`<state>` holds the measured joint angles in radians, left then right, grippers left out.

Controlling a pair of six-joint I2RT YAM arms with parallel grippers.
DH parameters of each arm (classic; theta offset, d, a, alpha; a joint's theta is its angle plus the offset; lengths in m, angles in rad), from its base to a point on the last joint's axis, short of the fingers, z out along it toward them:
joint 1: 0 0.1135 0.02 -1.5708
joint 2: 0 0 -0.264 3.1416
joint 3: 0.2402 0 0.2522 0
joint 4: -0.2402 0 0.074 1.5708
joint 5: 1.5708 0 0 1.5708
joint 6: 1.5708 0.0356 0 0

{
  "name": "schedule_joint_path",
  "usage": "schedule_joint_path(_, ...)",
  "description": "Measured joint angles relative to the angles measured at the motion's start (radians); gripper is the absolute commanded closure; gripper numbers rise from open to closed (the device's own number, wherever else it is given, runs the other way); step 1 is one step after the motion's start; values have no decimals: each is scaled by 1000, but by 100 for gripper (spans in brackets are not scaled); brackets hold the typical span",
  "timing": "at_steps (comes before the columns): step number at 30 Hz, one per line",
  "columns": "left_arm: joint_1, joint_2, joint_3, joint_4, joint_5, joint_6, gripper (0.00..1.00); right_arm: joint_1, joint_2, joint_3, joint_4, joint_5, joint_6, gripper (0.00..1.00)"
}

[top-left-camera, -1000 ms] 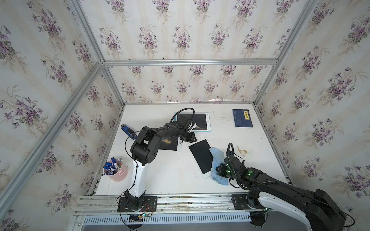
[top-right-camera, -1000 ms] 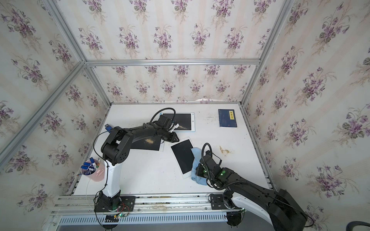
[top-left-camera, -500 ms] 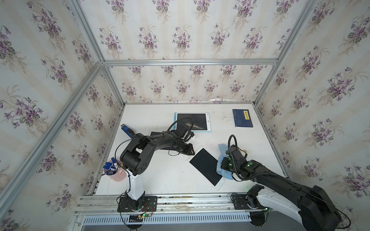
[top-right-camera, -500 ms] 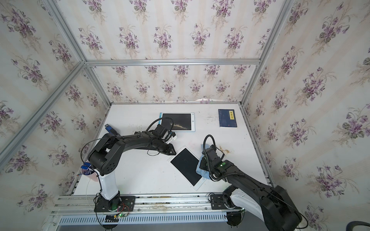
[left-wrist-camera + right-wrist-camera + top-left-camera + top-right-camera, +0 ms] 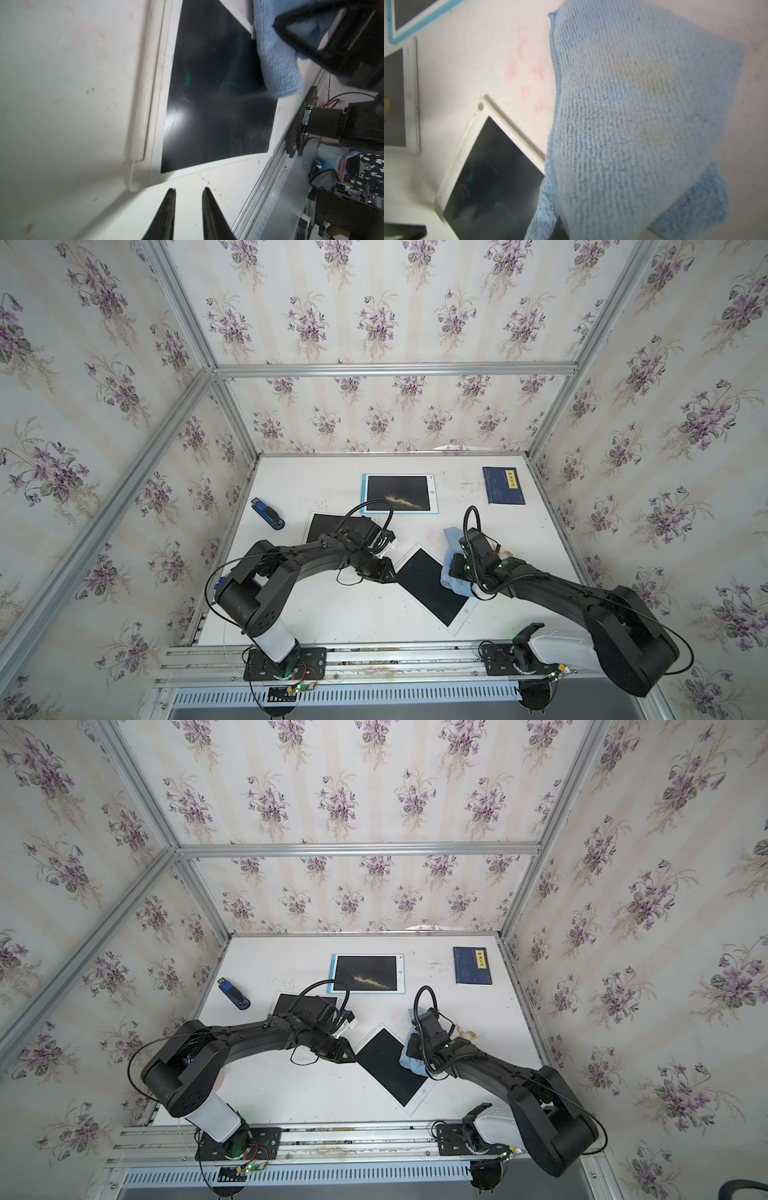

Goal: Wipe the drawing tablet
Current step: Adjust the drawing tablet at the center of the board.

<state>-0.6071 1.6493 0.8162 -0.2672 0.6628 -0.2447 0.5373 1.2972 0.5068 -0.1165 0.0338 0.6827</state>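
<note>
My right gripper [image 5: 457, 572] is closed tight on the blue cloth [image 5: 633, 124], which bunches around it so that my own wrist view is mostly fabric, with faint yellowish stains on the weave. The cloth lies over the right-hand edge of the drawing tablet [image 5: 430, 589], covering a strip of its dark screen and white frame. The drawing tablet lies flat on the tabletop [image 5: 332, 614], turned diagonally, near the front centre between my two arms. My left gripper [image 5: 189, 189] is only narrowly parted and holds nothing; its tips sit low over the tabletop just beside the drawing tablet's left corner, whether touching it I cannot tell. Farther back lies a blue-framed tablet [image 5: 399, 499] with a pale dusty smear across its screen, and a second white-framed tablet [image 5: 324, 526] is partly hidden under my left arm. A blue stapler [image 5: 268, 513] lies at the left, a dark blue book [image 5: 503, 485] at the back right.
</note>
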Motion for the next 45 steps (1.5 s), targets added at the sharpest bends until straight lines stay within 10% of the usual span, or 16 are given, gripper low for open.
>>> schedule_joint_path(10,-2,-100,-82,45,-22,-30,73,-148,229,279,63,-60,-149,100)
schedule_joint_path(18,3,-94,3,49,-63,4,74,-80,13,227,-106,-124,-179,100)
schedule_joint_path(33,44,150,159,129,-75,17,77,356,-449,-167,-448,-100,345,100)
schedule_joint_path(45,48,202,122,212,-50,26,78,376,-459,-255,-276,-69,567,100)
